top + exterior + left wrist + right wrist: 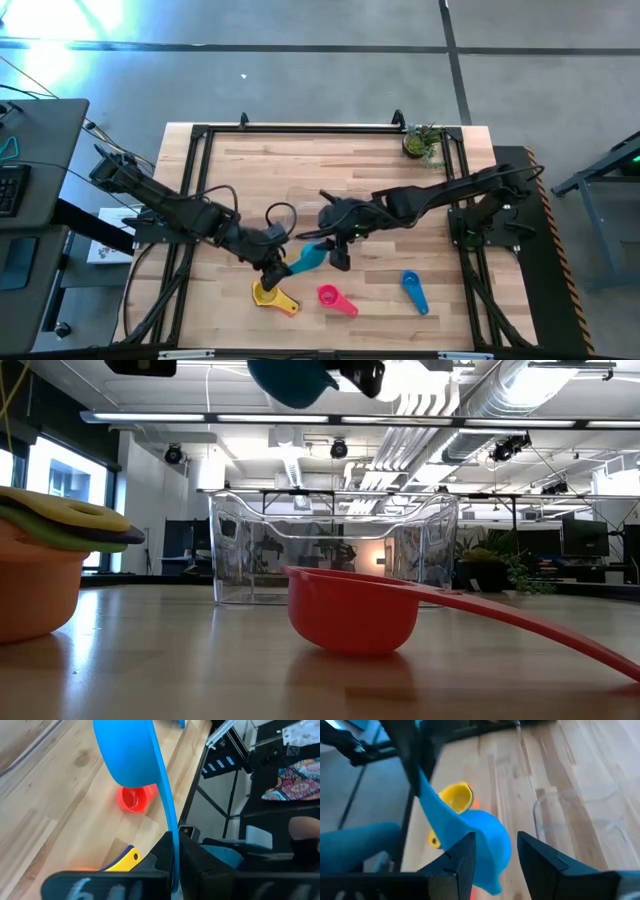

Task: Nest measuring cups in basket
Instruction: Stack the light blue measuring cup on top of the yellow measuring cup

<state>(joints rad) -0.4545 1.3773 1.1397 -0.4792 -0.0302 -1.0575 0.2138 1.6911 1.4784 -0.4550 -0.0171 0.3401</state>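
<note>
A teal measuring cup point(308, 258) hangs in the air over the table's middle front. My left gripper point(276, 264) is shut on its handle. My right gripper point(496, 842) is open, and its fingers stand on either side of the cup's bowl point(492, 847). The low view shows the cup point(290, 380) high above the table. The clear basket point(335, 545) stands farther back, and its rim point(540, 802) also shows in the right wrist view. A stack of cups point(270, 294), a coral cup point(335, 298) and a blue cup point(413, 290) rest on the table near the front edge. My left gripper pinches the teal cup's flat handle near its free end point(173, 847) between its two fingers. The fingers slant down from the table's left and lie along the handle. The cup is lifted clear, its bowl point(127, 755) out ahead of the fingers. My right gripper: I cannot tell whether either finger touches the bowl.
A small potted plant point(422, 141) stands at the far right corner. In the low view the stacked cups point(45, 565) stand at the left and the coral cup point(350, 610) in the middle, in front of the basket. Bare wood lies to the right of the blue cup.
</note>
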